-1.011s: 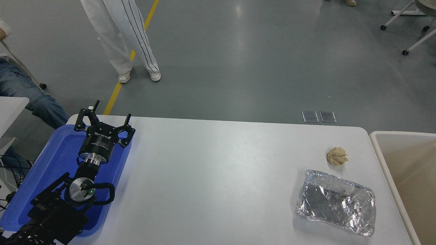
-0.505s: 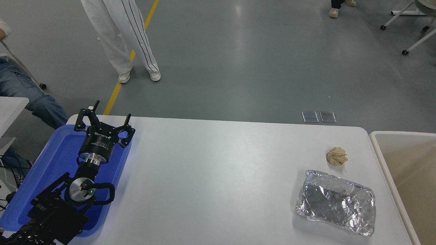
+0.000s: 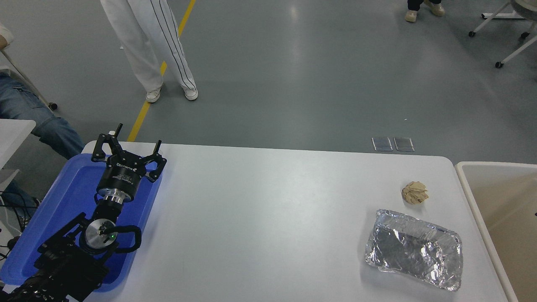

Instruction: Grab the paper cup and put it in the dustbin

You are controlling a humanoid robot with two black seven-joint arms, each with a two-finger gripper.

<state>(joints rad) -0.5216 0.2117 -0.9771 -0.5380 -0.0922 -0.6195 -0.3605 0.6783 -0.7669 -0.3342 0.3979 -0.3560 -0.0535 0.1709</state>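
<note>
No paper cup shows anywhere in the head view; it is out of view. The beige dustbin (image 3: 470,197) stands off the table's right end, with only its pale rim and tan inside wall in the picture. My left gripper (image 3: 136,140) is parked at the lower left above the blue tray, open, with nothing between its fingers. The right arm and its gripper are out of the picture.
A flat blue tray (image 3: 63,201) lies under the left arm. A crumpled brown paper ball (image 3: 415,192) and a crinkled silver foil tray (image 3: 415,249) lie at the table's right. A person in white trousers (image 3: 155,46) stands beyond the far edge; another in jeans (image 3: 37,121) sits at left.
Neither my left arm nor any object on the table has moved. Only my right arm and a person's shoes at the top right have shifted slightly.
</note>
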